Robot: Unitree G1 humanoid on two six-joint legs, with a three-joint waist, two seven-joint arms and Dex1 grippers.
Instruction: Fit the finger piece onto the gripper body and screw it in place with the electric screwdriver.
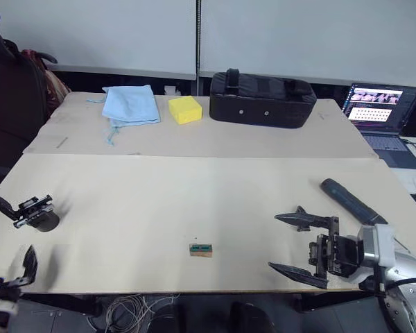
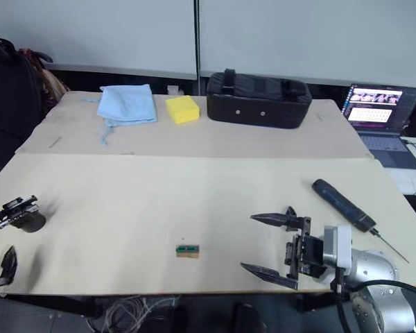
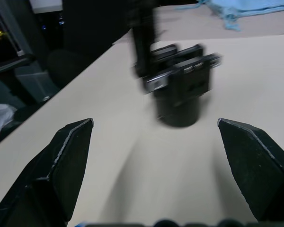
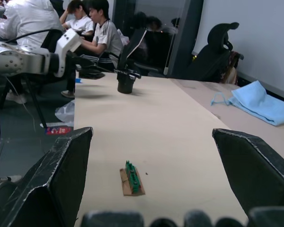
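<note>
Here the electric screwdriver [image 2: 343,205] lies diagonally, bit toward the near-right edge, both grippers released.

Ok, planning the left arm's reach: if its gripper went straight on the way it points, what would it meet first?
Most likely the gripper body, dead ahead between the open left gripper's fingers; only bare table lies between.

A blue cloth [image 1: 130,105], yellow sponge [image 1: 184,109] and black case [image 1: 262,98] are lying at twelve o'clock; a laptop [image 1: 381,114] is glowing at two.
</note>
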